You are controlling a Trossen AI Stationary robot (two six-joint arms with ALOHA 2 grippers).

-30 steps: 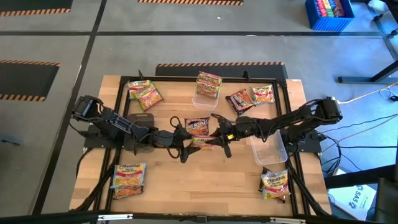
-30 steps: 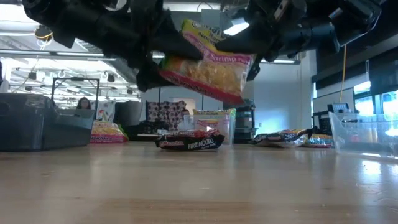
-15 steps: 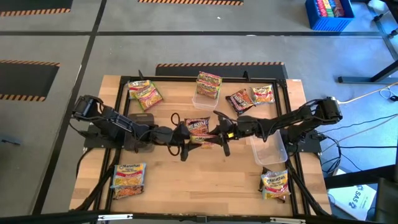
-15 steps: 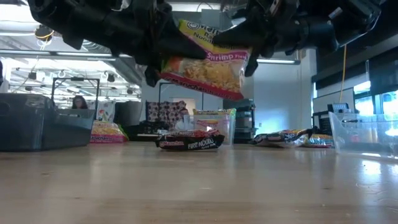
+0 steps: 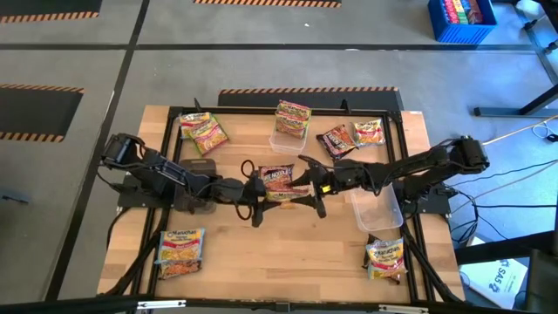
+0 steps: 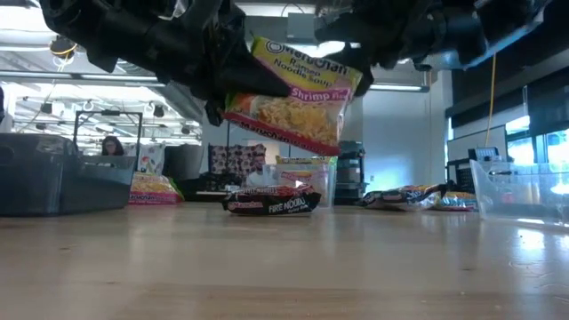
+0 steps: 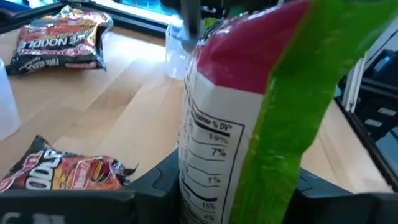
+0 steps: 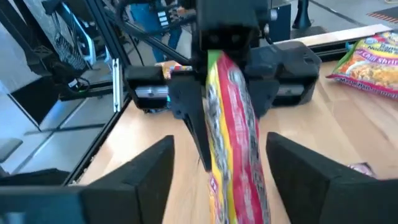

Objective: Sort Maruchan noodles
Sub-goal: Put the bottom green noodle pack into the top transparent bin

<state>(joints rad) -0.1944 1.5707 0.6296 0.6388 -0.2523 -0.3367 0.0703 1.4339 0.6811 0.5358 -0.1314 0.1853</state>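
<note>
A Maruchan shrimp noodles packet (image 6: 293, 93), yellow-green with a red band, hangs in the air over the table's middle. My left gripper (image 5: 255, 194) reaches in from the table's left and is shut on it. My right gripper (image 8: 221, 177) comes from the right and is open. Its two fingers stand wide on either side of the packet's edge (image 8: 235, 134), with a gap on both sides. A dark "Fire Noodle" packet (image 5: 277, 177) lies flat on the table just beyond the two grippers. My left gripper pinches the packet between its two fingers at the end nearest the table's left (image 8: 219, 62). The fingers come in about level from the table's left. The packet stands on edge, tilted, lifted clear of the table; the nutrition panel (image 7: 208, 149) faces my wrist camera.
Noodle packets lie at the far left (image 5: 202, 131), in a clear tub (image 5: 293, 118) at the far middle, at the far right (image 5: 349, 136), near left (image 5: 180, 251) and near right (image 5: 384, 255). A clear tub (image 5: 377, 209) sits under my right arm, a grey bin (image 6: 53, 182) under my left.
My left gripper has shut on the packet's end and rolled a little. My right gripper has opened, let go of the packet and risen slightly. The packet stays in the air, now tipped a bit more upright.
</note>
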